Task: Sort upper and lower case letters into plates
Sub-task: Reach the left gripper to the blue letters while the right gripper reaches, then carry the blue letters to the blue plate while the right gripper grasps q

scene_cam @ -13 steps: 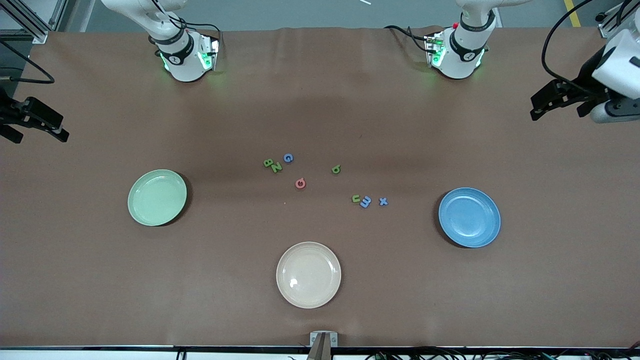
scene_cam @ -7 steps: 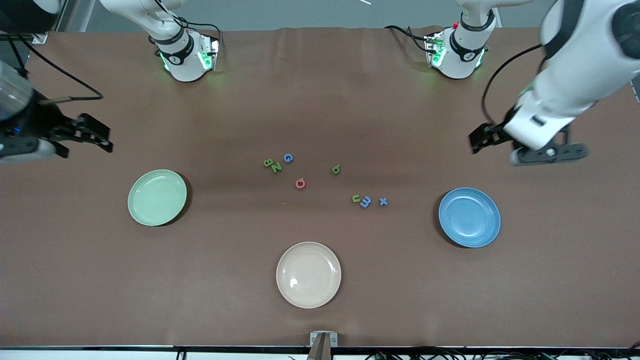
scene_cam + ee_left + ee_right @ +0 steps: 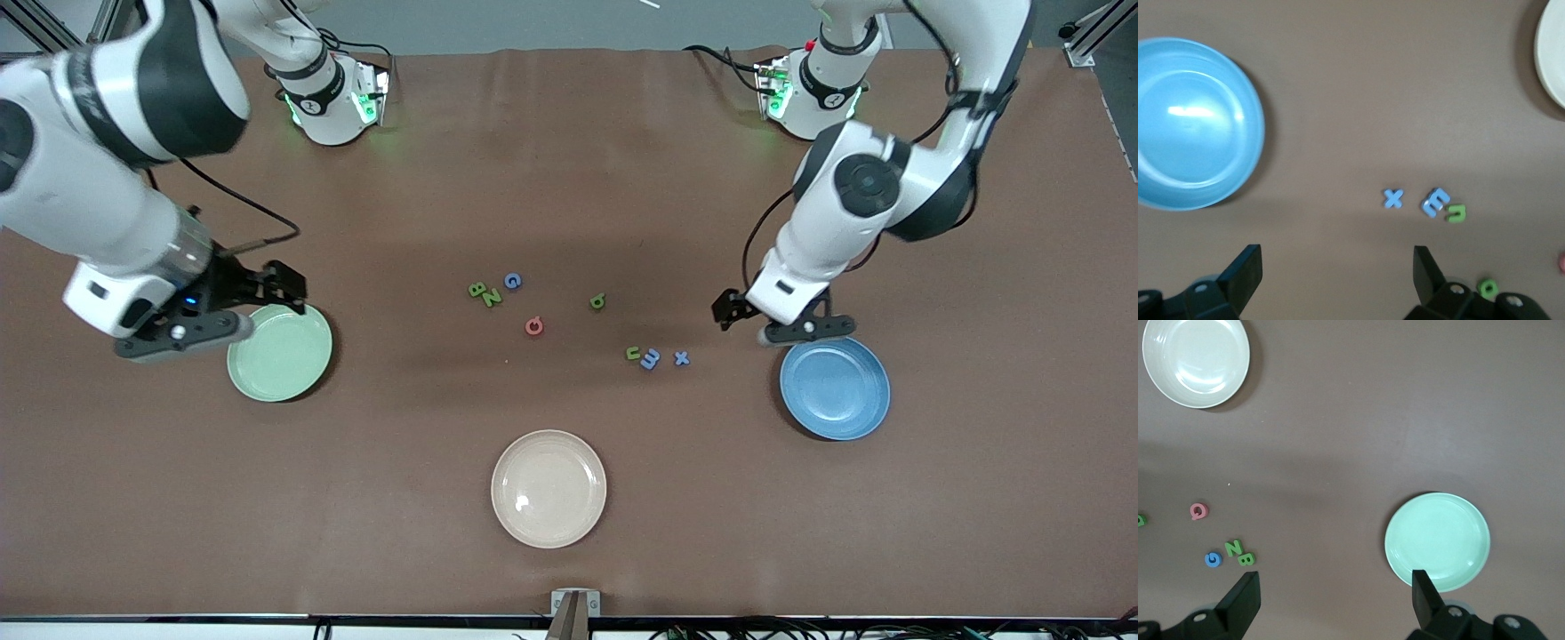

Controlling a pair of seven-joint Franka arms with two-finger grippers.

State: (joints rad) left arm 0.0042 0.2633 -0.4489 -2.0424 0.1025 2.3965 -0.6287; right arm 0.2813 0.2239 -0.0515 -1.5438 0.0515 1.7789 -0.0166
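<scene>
Having swung in from the frame's edges, the open, empty left hand (image 3: 772,322) and right hand (image 3: 233,302) hover beside the blue plate (image 3: 836,388) and green plate (image 3: 279,352); letters (image 3: 651,358) lie unsorted.

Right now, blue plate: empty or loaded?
Empty. The blue plate shows bare inside in the front and left wrist views; all eight letters lie on the table.

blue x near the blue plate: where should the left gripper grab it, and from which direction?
Straight down from above: the blue x lies flat on the table, alone, clear of the blue m. Probably pinch across its outer edges, fingers straddling the crossing. The left gripper, open, hangs over the table beside the blue plate.
</scene>
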